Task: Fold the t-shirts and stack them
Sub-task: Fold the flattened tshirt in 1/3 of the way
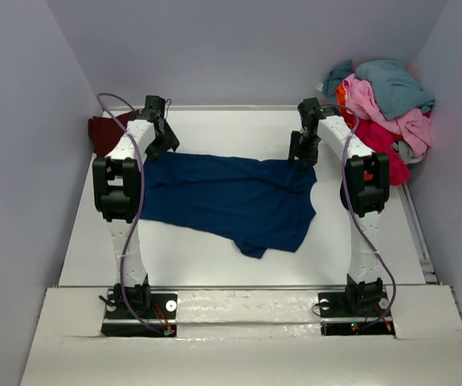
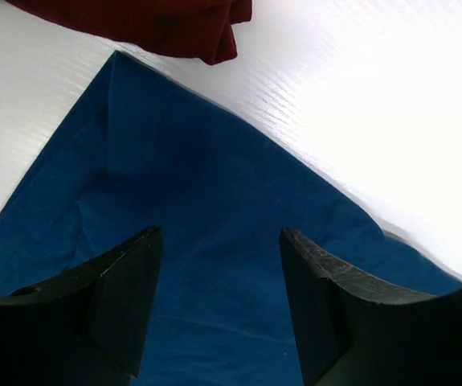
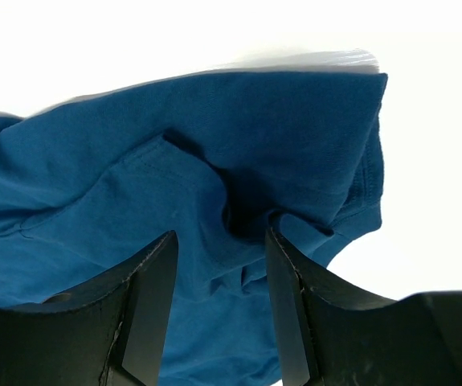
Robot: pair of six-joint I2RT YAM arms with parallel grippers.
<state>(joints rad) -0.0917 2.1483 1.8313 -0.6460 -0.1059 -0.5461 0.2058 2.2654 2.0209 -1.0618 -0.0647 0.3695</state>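
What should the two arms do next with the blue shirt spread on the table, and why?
Probably lower both arms and close on the far edge of the blue shirt. The left fingers hang open over flat cloth near a corner, the right fingers open over a bunched fold, and neither grips anything, so a fold cannot start until both hold it.

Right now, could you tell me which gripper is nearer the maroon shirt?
Left gripper: above the blue shirt, just beside the maroon shirt; right gripper is across the table.

Bright even light, blown-out whites
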